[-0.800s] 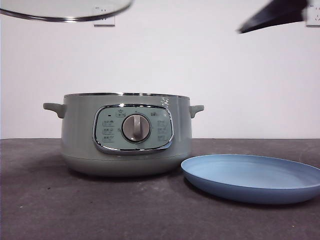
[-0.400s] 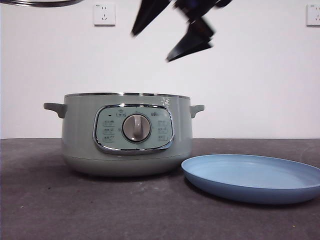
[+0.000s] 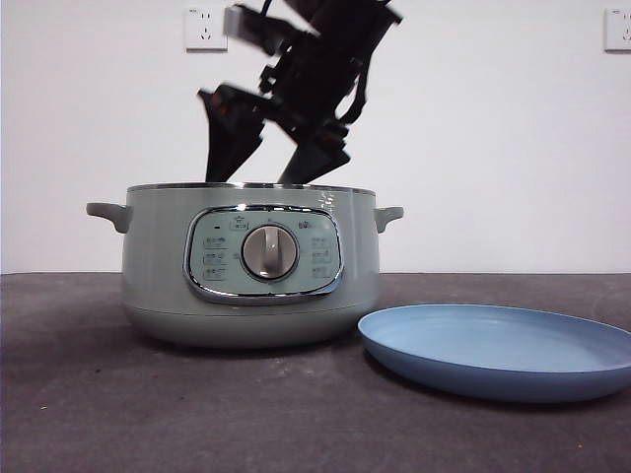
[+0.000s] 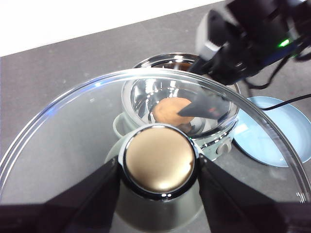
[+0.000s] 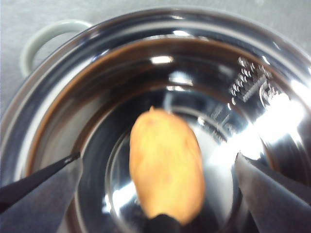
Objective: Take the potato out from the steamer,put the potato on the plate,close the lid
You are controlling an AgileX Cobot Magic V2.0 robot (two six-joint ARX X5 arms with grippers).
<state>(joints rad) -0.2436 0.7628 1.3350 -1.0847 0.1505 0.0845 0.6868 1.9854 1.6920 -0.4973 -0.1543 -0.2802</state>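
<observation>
Potato (image 5: 166, 165) lying on the shiny floor of the steamer (image 3: 251, 264), roughly mid-bowl, long axis running between the right gripper's jaws. Right gripper (image 3: 264, 166) reaching down into the open steamer mouth — jaws spread wide, one on either side of the potato, not touching it. Lid (image 4: 58, 145) off the pot, held up and away by the left gripper (image 4: 158, 167), jaws clamped on the knob (image 4: 159, 158). Plate (image 3: 498, 347) empty on the dark table (image 3: 79, 394), just beside the steamer's base — right of it in the front view.
</observation>
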